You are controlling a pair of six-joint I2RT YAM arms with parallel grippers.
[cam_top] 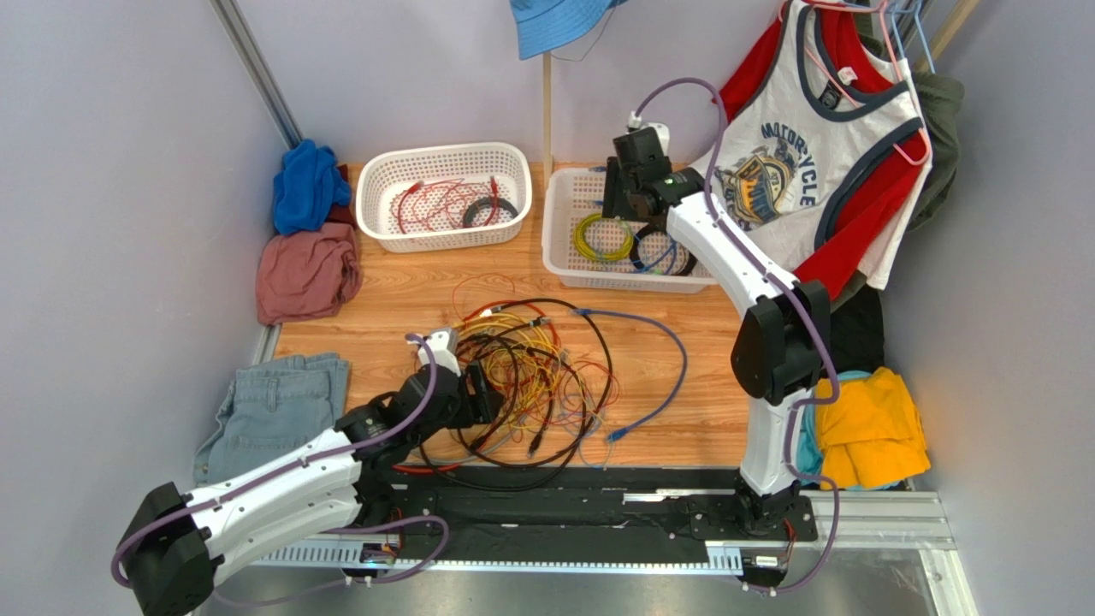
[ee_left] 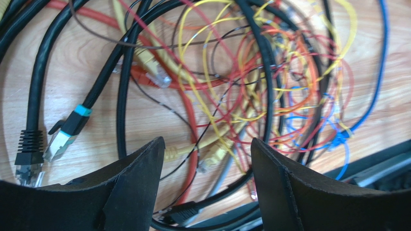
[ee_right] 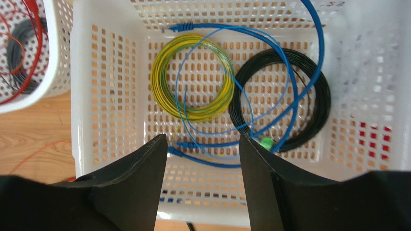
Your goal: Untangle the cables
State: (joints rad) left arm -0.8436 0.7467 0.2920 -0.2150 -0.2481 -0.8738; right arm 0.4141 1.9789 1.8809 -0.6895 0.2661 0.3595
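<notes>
The cables (cam_top: 540, 372) lie in a loose tangle of black, red, orange, yellow and blue cords on the wooden table. One blue cord (cam_top: 662, 366) trails out to the right. My left gripper (cam_top: 478, 392) sits at the tangle's left edge, open and empty. Its wrist view shows the tangle (ee_left: 231, 86) and a black plug (ee_left: 181, 211) between its spread jaws (ee_left: 207, 159). My right gripper (cam_top: 626, 193) hovers open and empty over the right white basket (cam_top: 566, 263). That basket (ee_right: 96, 96) holds a yellow-green coil (ee_right: 193, 79), a black coil (ee_right: 289, 96) and a loose blue cable (ee_right: 289, 57).
A second white basket (cam_top: 444, 161) at the back left holds red cables and a black coil. Clothes lie around: blue and pink cloths (cam_top: 306, 231), jeans (cam_top: 270, 404), a yellow garment (cam_top: 874, 430). A shirt (cam_top: 823, 141) hangs at the right. A black rail (cam_top: 578, 494) runs along the near edge.
</notes>
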